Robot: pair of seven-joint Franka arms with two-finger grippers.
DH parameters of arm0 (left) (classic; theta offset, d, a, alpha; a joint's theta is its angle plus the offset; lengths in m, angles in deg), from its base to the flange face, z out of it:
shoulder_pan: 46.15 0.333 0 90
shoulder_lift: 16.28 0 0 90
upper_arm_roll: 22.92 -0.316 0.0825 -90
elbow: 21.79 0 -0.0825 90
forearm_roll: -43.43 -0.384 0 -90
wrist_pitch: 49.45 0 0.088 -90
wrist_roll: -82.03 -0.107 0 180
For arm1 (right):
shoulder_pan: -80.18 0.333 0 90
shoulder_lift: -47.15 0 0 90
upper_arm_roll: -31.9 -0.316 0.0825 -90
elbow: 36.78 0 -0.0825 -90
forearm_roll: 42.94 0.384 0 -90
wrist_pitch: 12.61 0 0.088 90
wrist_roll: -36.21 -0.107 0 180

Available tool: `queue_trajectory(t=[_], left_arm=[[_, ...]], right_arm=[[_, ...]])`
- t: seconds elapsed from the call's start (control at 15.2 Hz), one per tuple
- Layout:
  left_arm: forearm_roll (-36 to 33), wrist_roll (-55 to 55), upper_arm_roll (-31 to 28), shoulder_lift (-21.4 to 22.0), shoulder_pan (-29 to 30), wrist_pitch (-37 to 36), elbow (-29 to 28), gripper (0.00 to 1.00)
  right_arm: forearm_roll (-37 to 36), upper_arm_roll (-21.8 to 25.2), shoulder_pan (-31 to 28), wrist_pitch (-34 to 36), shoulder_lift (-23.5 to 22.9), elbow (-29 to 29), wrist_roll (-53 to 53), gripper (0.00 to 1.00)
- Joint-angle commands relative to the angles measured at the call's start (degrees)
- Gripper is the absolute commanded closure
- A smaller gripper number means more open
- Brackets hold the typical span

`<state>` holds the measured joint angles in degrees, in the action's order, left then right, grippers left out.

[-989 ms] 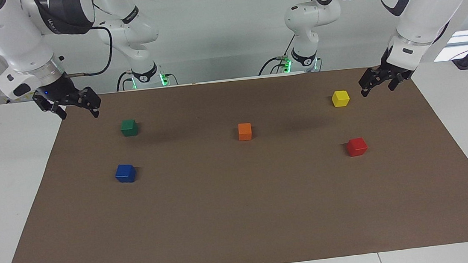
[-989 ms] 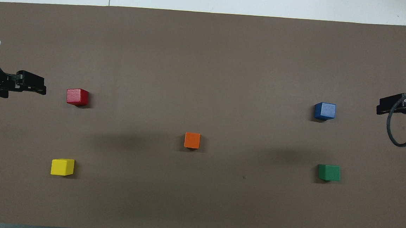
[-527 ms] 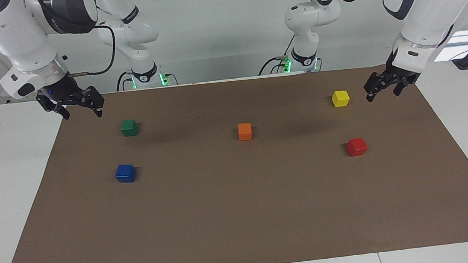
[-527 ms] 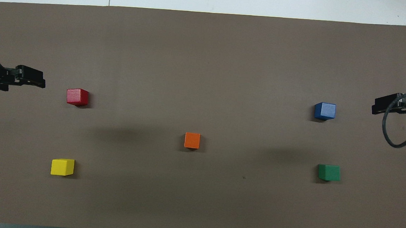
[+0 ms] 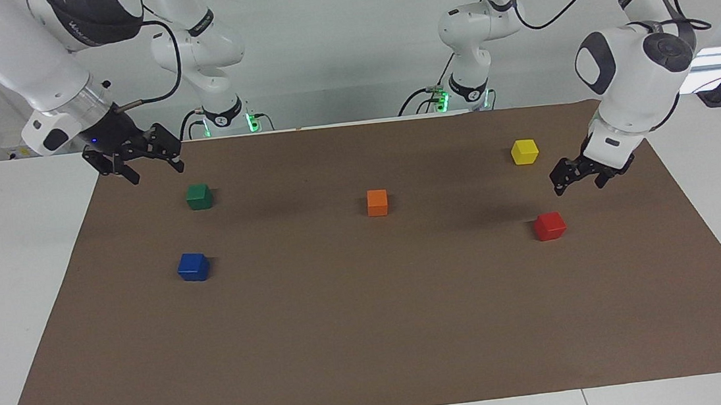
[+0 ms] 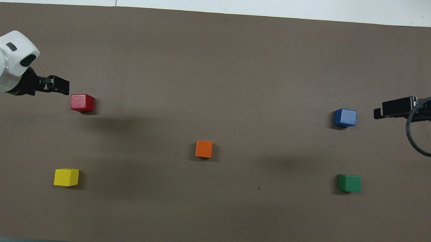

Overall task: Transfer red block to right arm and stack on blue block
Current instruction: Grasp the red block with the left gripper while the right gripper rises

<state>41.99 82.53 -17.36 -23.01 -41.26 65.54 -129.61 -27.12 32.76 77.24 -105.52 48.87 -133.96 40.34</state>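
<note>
The red block [image 5: 549,226] sits on the brown mat toward the left arm's end; it also shows in the overhead view [image 6: 82,102]. The blue block [image 5: 193,267] sits toward the right arm's end, also seen from overhead [image 6: 344,117]. My left gripper [image 5: 579,187] is open and empty, up in the air over the mat just beside the red block, not touching it [image 6: 59,85]. My right gripper [image 5: 158,174], with the blue wrist light, is open and empty, in the air over the mat's edge near the blue block.
An orange cube [image 5: 377,202] sits mid-mat. A yellow cube [image 5: 524,151] lies nearer to the robots than the red block. A dark green cube [image 5: 199,196] lies nearer to the robots than the blue block. The brown mat [image 5: 373,333] covers the white table.
My left gripper has come down and moved closer to the red block. My right gripper has shifted inward toward the blue block. No block has moved.
</note>
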Motion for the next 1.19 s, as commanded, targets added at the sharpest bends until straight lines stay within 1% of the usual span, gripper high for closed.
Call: queue_trajectory(t=[0.0,0.13,0.26,0.33,0.46,0.59,0.79,0.92,1.05,1.12], left_arm=[[-1.2,-0.9,-0.2,-2.1,-0.1,4.4,-1.8,0.0],[-1.1,-0.9,-0.1,-2.5,0.0,8.6,-4.5,0.0],[-1.2,-1.0,-0.2,-3.1,0.1,11.6,-6.7,0.0],[-1.2,-1.0,-0.2,-4.6,0.1,12.2,-6.8,0.0],[-1.1,-0.9,-0.1,-6.0,0.0,12.6,-6.4,0.0],[-1.1,-0.5,-0.1,-9.3,-0.7,13.5,-5.6,0.0],[-1.1,-0.6,-0.1,-9.9,-0.7,14.2,-5.7,0.0],[-1.1,-0.6,-0.1,-9.9,-0.3,14.5,-6.0,0.0],[-1.1,-0.5,-0.1,-10.1,-0.2,14.6,-6.1,0.01],[-1.0,-0.2,-0.1,-10.1,-0.3,14.5,-6.1,0.25]], right_arm=[[8.4,-0.3,-1.8,-1.1,-0.1,-1.4,2.6,0.0],[13.2,-0.3,-1.8,-1.0,-0.1,-2.2,4.0,0.0],[20.9,-0.3,-2.0,-0.9,-0.1,-4.9,6.0,0.0],[24.9,-0.3,-2.9,-1.0,-0.1,-5.9,7.1,0.0],[32.0,-0.3,-4.0,-0.8,-0.1,-8.4,9.9,0.0],[38.7,-0.3,-5.1,-0.3,-0.1,-11.1,13.7,0.0],[50.2,-0.3,-5.3,1.1,-0.1,-16.3,17.0,0.0],[55.3,-0.3,-5.1,1.7,-0.3,-18.7,20.0,0.0],[61.6,-0.3,-4.8,4.0,-2.2,-20.7,24.3,0.0],[63.7,-0.3,-5.0,6.0,-3.6,-20.8,26.0,0.0]])
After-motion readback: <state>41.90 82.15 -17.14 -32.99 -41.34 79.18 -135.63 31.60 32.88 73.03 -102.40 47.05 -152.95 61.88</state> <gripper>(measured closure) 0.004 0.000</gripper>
